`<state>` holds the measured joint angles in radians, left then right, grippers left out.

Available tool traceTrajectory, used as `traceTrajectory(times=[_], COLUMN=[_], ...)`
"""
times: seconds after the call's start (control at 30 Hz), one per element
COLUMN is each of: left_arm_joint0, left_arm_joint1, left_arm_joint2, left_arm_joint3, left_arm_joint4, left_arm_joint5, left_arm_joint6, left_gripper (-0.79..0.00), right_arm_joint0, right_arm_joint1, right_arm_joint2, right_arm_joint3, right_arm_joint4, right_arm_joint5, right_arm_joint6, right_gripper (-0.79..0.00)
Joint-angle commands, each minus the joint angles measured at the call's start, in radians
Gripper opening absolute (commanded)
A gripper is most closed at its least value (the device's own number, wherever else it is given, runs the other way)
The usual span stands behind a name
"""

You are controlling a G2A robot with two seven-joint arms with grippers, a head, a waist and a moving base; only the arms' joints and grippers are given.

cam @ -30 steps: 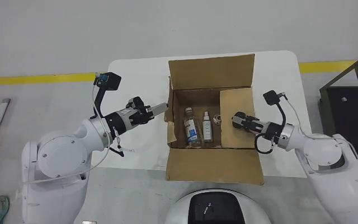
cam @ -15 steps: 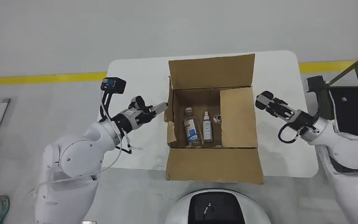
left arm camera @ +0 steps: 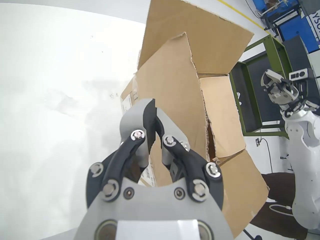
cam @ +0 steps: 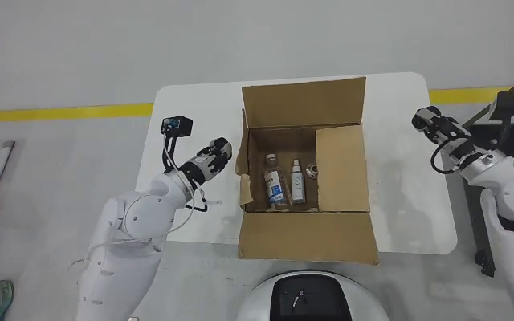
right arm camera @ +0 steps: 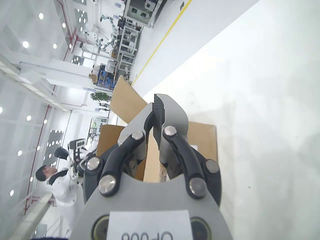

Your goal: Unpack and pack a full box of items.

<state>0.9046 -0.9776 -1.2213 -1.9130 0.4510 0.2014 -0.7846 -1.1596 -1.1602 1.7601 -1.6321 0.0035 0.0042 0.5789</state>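
Observation:
An open cardboard box (cam: 321, 233) stands on the white table (cam: 193, 120), flaps spread. On its floor lie a clear bottle with a blue label (cam: 275, 184), a small white spray bottle (cam: 297, 180) and a small round item (cam: 312, 169). My left gripper (cam: 220, 149) is shut and holds nothing, just left of the box's torn left flap (left arm camera: 175, 81). At the table's right edge my right gripper (cam: 423, 119) is raised, also shut on nothing; the left wrist view shows it far off (left arm camera: 271, 81). The box (right arm camera: 200, 138) lies beyond the right gripper (right arm camera: 156, 112).
A green-framed cart with a dark top (cam: 486, 140) stands right of the table, close to my right arm. Bare table surface lies left of the box and along the far edge. A yellow floor line (cam: 72, 112) runs behind the table.
My right arm has drawn out of the box and swung right and away, to the table's right edge. My left gripper has shut and come down a little beside the left flap.

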Motion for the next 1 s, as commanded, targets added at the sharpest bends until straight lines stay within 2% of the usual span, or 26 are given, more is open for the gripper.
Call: traceTrajectory(times=[0.0, 0.17, 0.27, 0.5, 0.7, 0.93, 0.97], left_arm_joint0=[-0.010, -0.048, -0.071, -0.106, -0.139, -0.159, -0.160], left_arm_joint1=[-0.003, -0.012, -0.018, -0.030, -0.041, -0.050, -0.051], left_arm_joint2=[0.016, 0.064, 0.092, 0.169, 0.218, 0.237, 0.239], left_arm_joint3=[0.003, 0.008, 0.012, 0.031, 0.063, 0.096, 0.104], left_arm_joint4=[-0.008, -0.010, -0.025, -0.019, -0.028, -0.026, -0.026], left_arm_joint5=[-0.015, -0.072, -0.087, -0.137, -0.142, -0.146, -0.146], left_arm_joint6=[-0.003, -0.034, -0.059, -0.130, -0.184, -0.195, -0.198], left_gripper=[-0.785, -0.785, -0.785, -0.785, -0.785, -0.785, -0.757], right_arm_joint0=[0.064, 0.243, 0.340, 0.490, 0.529, 0.497, 0.489], right_arm_joint1=[0.000, -0.006, -0.008, -0.022, -0.023, -0.009, -0.007], right_arm_joint2=[-0.031, -0.123, -0.184, -0.304, -0.334, -0.324, -0.323], right_arm_joint3=[0.061, 0.240, 0.341, 0.510, 0.574, 0.534, 0.523], right_arm_joint4=[0.008, 0.045, 0.015, 0.044, 0.069, 0.092, 0.094], right_arm_joint5=[0.014, 0.018, 0.008, -0.077, -0.204, -0.342, -0.348], right_arm_joint6=[0.007, 0.046, 0.083, 0.200, 0.258, 0.346, 0.358], right_gripper=[-0.785, -0.785, -0.785, -0.785, -0.785, -0.785, -0.785])
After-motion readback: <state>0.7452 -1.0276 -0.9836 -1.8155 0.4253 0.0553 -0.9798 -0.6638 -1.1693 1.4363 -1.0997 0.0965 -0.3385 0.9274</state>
